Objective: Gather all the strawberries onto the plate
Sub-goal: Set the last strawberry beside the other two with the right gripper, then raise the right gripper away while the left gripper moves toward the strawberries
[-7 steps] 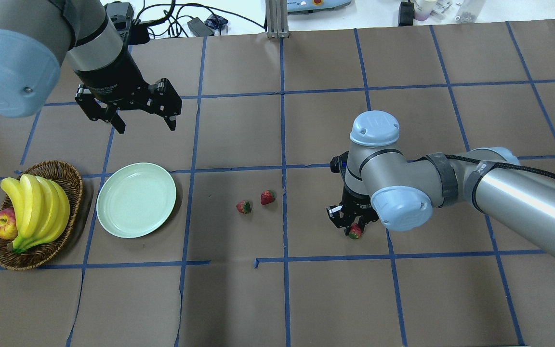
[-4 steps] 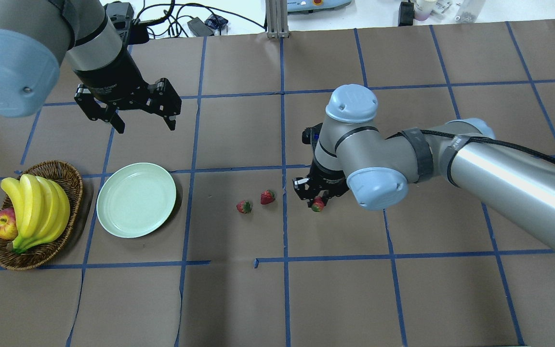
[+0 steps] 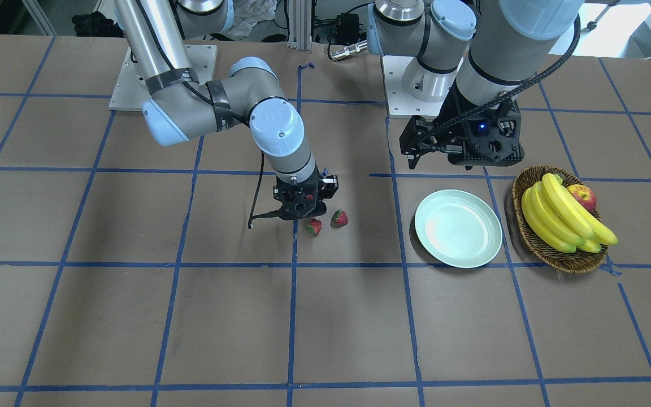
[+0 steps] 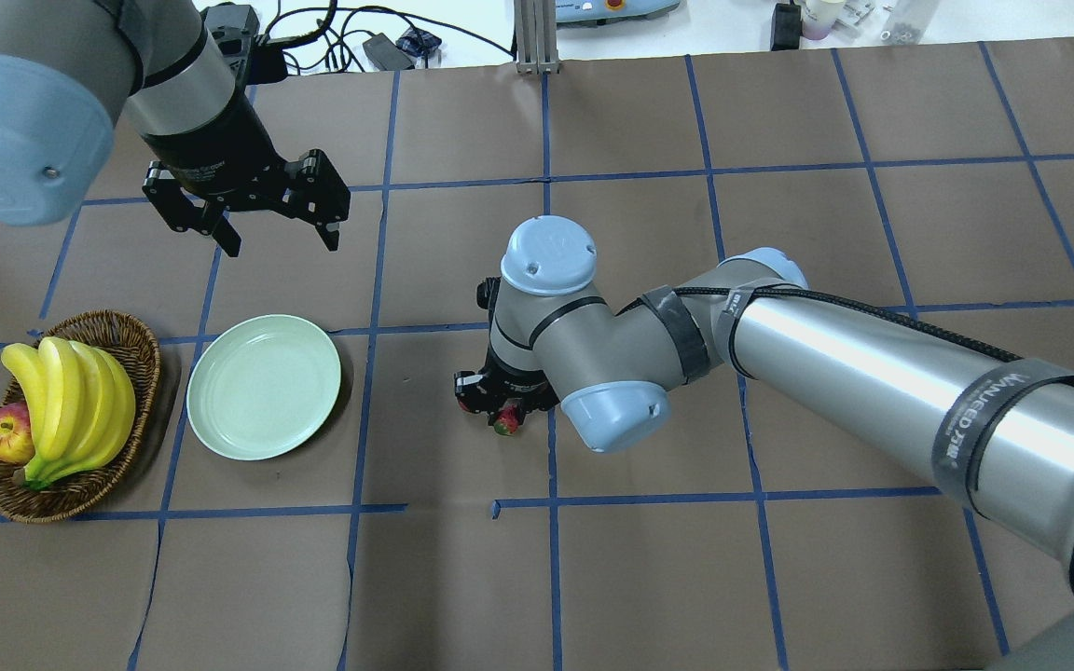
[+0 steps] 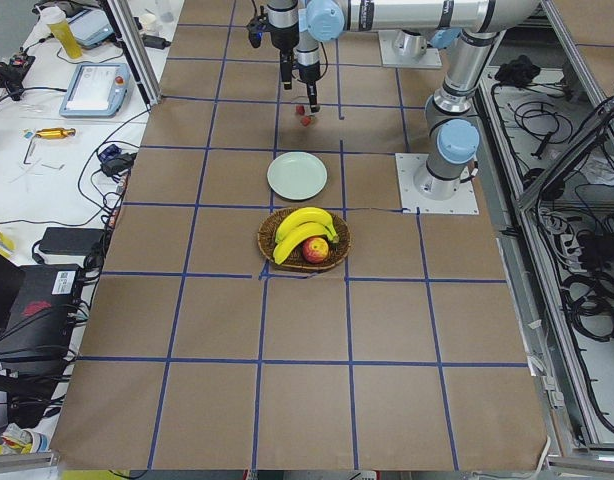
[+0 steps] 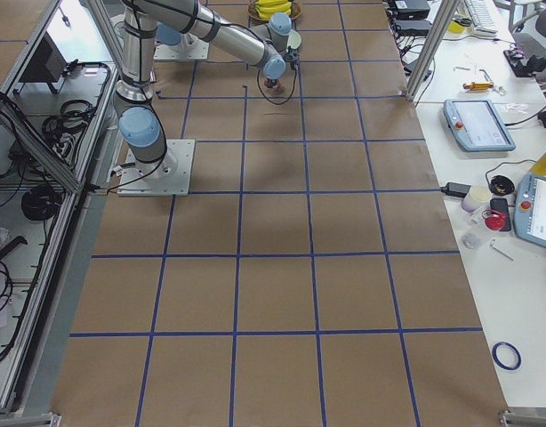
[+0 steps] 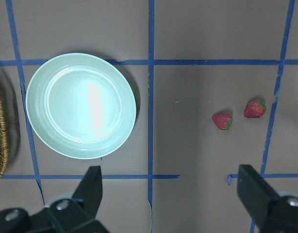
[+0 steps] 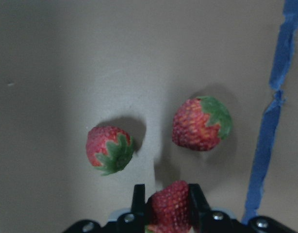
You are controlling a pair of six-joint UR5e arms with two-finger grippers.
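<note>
**Right gripper holding one strawberry beside the other two, plate waiting to the robot's left**

The right gripper [image 8: 167, 196] is pinching one strawberry [image 8: 171, 211] between its nearly closed fingers [image 8: 139, 196]. The berry is filling the narrow gap and sticking out below the tips. A pinch across the sides probably suits such a small, rounded fruit, since it is leaving the bottom free for setting down.

The gripper is pointing down at a slight tilt at the table. The two loose strawberries [image 8: 109, 148] [image 8: 200, 124] are lying on the brown paper just beside the held one, near each other but not touching. In the front-facing view they are showing just beside the gripper's tips.

The plate [image 4: 264, 387] is sitting empty, well apart from the berries on the robot's left. No strawberry is in it yet, so the task looks to be at its first delivery.

The left gripper [image 4: 282, 244] is hanging high above the table near the plate. Its fingers are spread wide and holding nothing. It appears to be waiting out of the way, though how clear it is of a path to the plate cannot be told exactly.

The wicker basket [image 4: 80, 499] is standing just beside the plate, on the side away from the berries. It is holding a bunch of bananas [image 4: 71, 401] and an apple [image 4: 6, 436]. It is not lying between the held berry and the plate, but an overshoot could end there.

The nearer risk seems to be the two loose berries, which a low sweep could knock and roll. The stretch of paper between them and the plate is showing only blue tape lines.
</note>
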